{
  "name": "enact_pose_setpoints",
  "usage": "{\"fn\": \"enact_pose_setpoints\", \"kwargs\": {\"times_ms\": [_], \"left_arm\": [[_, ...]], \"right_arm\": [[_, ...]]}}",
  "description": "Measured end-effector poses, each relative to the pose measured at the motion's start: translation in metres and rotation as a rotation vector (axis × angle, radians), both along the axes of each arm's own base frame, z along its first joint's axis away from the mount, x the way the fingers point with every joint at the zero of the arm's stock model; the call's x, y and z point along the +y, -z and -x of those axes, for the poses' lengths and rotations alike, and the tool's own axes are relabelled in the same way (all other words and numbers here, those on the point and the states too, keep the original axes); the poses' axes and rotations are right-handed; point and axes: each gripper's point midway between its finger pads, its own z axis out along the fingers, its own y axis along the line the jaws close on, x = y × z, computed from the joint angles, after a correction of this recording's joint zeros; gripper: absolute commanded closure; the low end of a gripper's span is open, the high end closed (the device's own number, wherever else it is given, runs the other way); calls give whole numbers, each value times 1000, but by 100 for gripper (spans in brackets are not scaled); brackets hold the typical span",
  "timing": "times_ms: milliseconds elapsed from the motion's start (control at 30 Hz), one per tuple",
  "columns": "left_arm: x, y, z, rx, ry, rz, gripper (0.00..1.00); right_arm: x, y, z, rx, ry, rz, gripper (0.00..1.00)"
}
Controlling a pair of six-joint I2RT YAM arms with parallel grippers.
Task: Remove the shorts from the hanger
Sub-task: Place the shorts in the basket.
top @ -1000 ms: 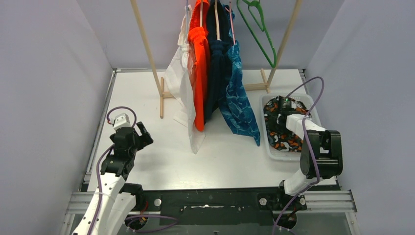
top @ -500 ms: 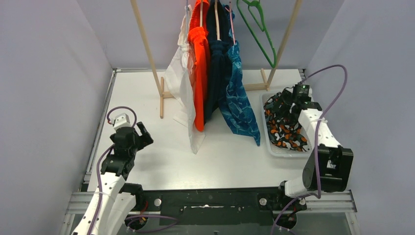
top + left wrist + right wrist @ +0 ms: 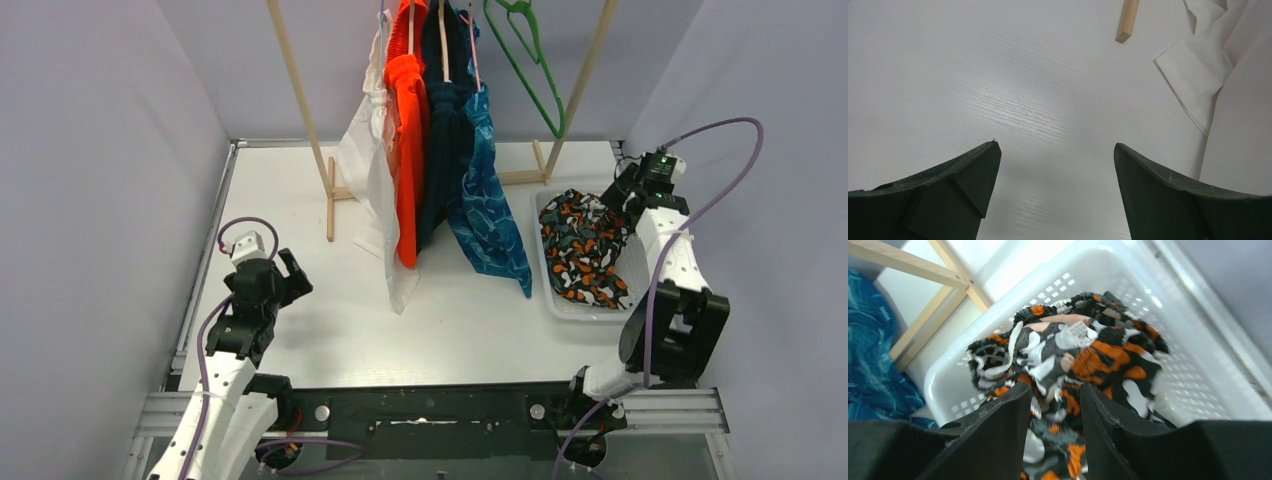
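Left fingers point(image 3: 1055, 150) wide, empty; right fingers point(image 3: 1055, 388) part-open above the camouflage shorts point(image 3: 1098, 357): we fear a snagged fold dragging them from the basket point(image 3: 1198, 375).

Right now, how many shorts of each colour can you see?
White shorts: 1
Bright orange shorts: 1
Dark navy shorts: 1
Blue leaf-patterned shorts: 1
Black-orange-white camouflage shorts: 1
Total: 5

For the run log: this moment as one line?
left gripper open, empty | right gripper open above basket | camouflage shorts in basket | white, orange, navy, blue shorts hanging
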Motion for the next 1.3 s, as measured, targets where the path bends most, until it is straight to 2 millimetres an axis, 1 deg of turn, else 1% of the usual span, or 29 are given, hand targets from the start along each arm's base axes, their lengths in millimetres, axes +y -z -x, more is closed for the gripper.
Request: {"fn": "enact_pose_setpoints", "kwargs": {"times_ms": [67,133,200,267,333,367,433,500,533,567,600,667,700,733,767,800,867,967,1100,1200,1300], "left_arm": [[0,0,0,-2,0,0,15],[0,-1,0,-4,0,1,15],[0,-1,0,-6,-1,1,15],[1,-1,0,-6,-2,1,15],[1,-2,0,-7,-3,1,15],[1,-2,0,-7,-3,2,15],[1,-2,0,-8,-3,3,15],[1,-2,0,-8,-2,3,15],[1,-2,0,-8,-3,3,15],[1,-2,0,-9,-3,3,15],[1,-2,0,-8,-3,3,15],[1,-2,-1,-8,-3,3,15],[1,-2,0,-8,-3,3,15],[1,-2,-1,-8,-3,3,15],[1,-2,-1,-8,-2,3,15],[0,-1,-1,-6,0,5,14],[-1,0,-1,-2,4,7,13],[-2,0,-1,3,10,10,10],[-2,-5,-3,-3,12,10,10],[-2,-12,-6,-16,13,7,10],[-1,-16,-9,-23,23,-6,10]], "right_arm": [[2,24,-12,50,-19,-33,58],[6,57,-20,123,-40,-71,55],[10,92,-22,219,-56,-101,52],[13,114,-20,294,-68,-109,46],[15,119,-18,329,-76,-102,40],[17,116,-18,336,-80,-90,38],[19,97,-21,311,-90,-52,33],[22,72,-24,264,-97,-15,29],[24,55,-24,228,-96,10,27],[24,42,-23,202,-93,26,23],[26,25,-21,167,-92,45,17],[30,-5,-14,84,-87,77,10],[31,-17,-8,45,-87,88,9],[32,-25,-1,13,-88,96,7],[32,-31,7,-19,-87,104,4],[34,-34,16,-42,-89,107,1],[39,-34,33,-82,-92,102,2],[46,-23,57,-101,-91,72,2],[58,-14,81,-149,-75,-11,2],[80,-5,93,-201,-139,-103,2],[106,2,98,-222,-230,-208,2]]}}
